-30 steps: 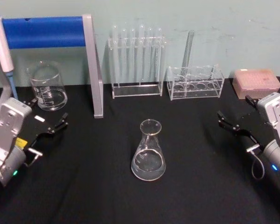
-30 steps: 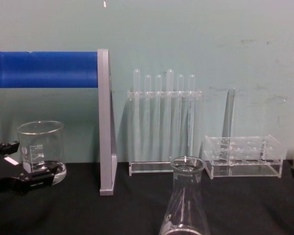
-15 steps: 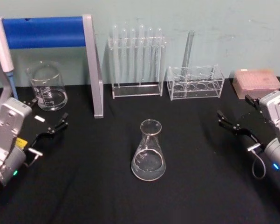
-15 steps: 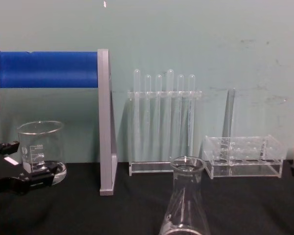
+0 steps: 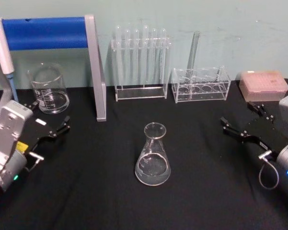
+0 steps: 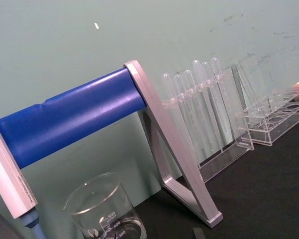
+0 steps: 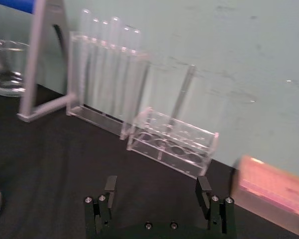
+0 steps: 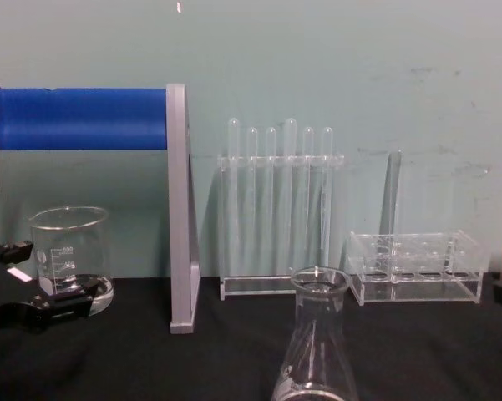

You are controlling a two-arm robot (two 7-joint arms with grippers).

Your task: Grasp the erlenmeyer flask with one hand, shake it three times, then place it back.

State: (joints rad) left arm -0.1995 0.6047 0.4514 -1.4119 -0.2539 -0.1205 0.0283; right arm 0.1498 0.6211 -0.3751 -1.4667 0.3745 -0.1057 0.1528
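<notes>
Both left gripper (image 5: 49,116) and right gripper (image 5: 237,114), fingers released, flank the upright erlenmeyer flask (image 5: 153,155).

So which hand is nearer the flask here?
Right, though only slightly. The right hand, open, is to the right of the flask and a little farther back. The left hand, also open, is farther off to its left, by the beaker.

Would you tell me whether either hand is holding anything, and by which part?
Nothing: left hand and right hand are open, clear of the erlenmeyer flask.
</notes>
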